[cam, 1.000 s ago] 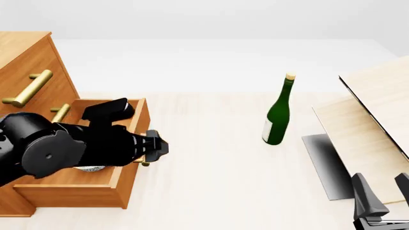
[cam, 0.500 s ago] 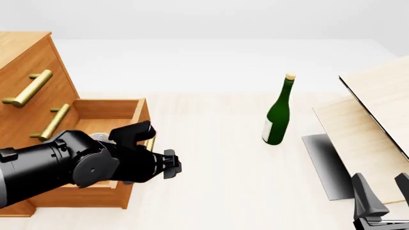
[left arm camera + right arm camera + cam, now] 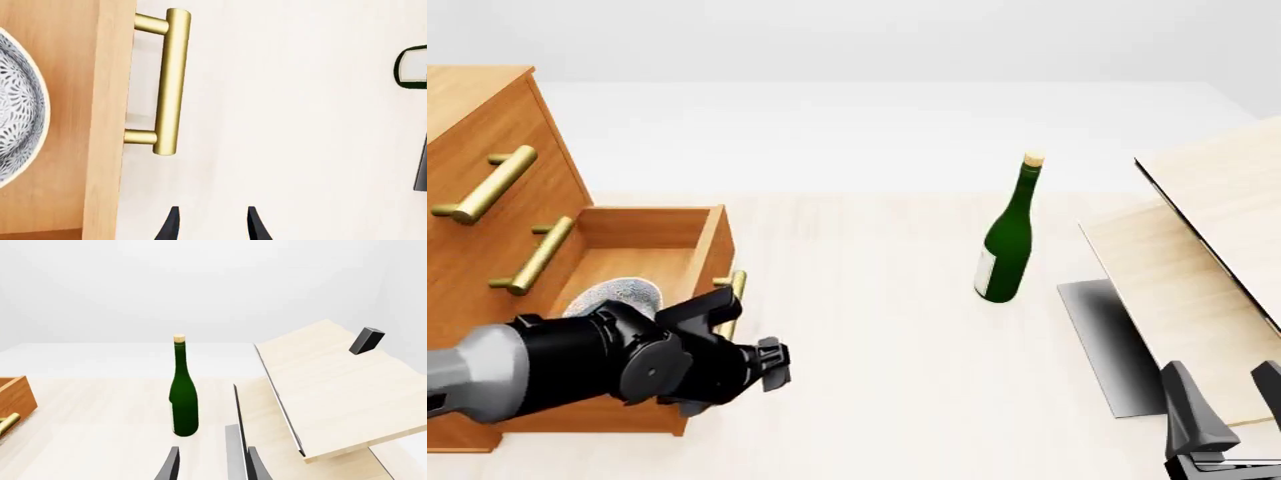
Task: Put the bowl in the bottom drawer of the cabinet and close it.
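Cabinet (image 3: pixel 481 130) seen at far left, bottom drawer (image 3: pixel 674 262) pulled open, bowl (image 3: pixel 614 295) lying inside it, left gripper (image 3: pixel 771 364) held just outside the drawer front, slightly parted and empty, right gripper (image 3: pixel 1228 410) parked at lower right, parted, nothing held.

Your left gripper (image 3: pixel 210 225) has its jaws parted over bare counter (image 3: pixel 293 150), holding nothing. The bowl (image 3: pixel 20 110) lies inside the bottom drawer (image 3: pixel 107 150), behind its front panel and brass handle (image 3: pixel 170 85).

Glossy black left arm (image 3: pixel 627 365) with grey upper link, tapered black fingers (image 3: pixel 171 226)
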